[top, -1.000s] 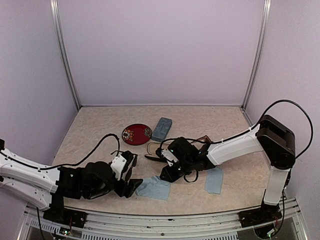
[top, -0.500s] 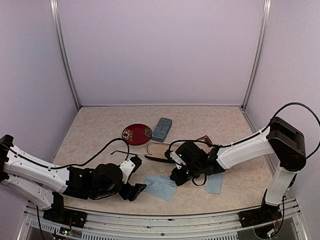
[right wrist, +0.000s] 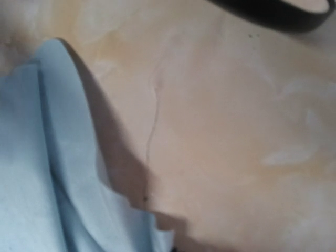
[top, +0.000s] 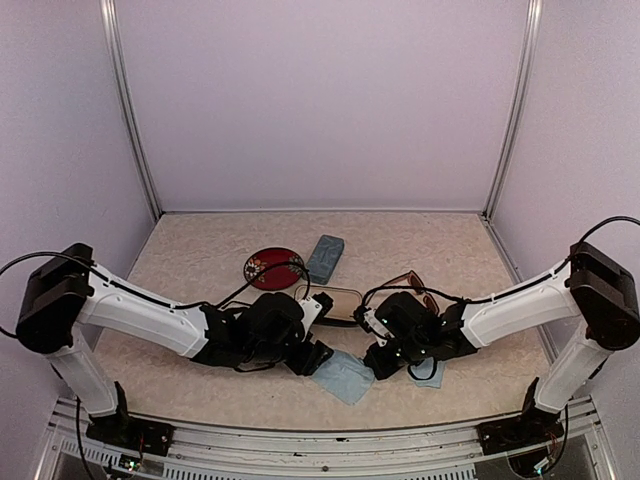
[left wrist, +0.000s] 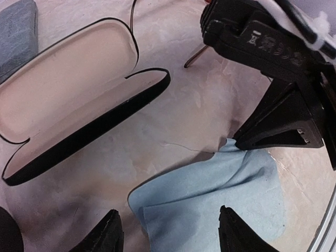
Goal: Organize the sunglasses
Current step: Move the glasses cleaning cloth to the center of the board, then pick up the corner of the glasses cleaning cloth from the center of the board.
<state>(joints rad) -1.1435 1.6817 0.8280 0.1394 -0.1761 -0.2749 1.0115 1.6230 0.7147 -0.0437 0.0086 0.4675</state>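
L gripper [left wrist: 170, 233] gaped wide over cloth [left wrist: 210, 199], R gripper [left wrist: 236, 140] pinched its 3 o'clock corner; prob. cloth-tidying step, next L must close.

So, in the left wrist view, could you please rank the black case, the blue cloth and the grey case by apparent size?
1. Black case.
2. Blue cloth, partly cut off.
3. Grey case, only a corner shows.

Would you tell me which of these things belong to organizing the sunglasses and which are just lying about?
Job:
brown sunglasses
black case

Lying about:
blue-grey case
red disc
left cloth
right cloth
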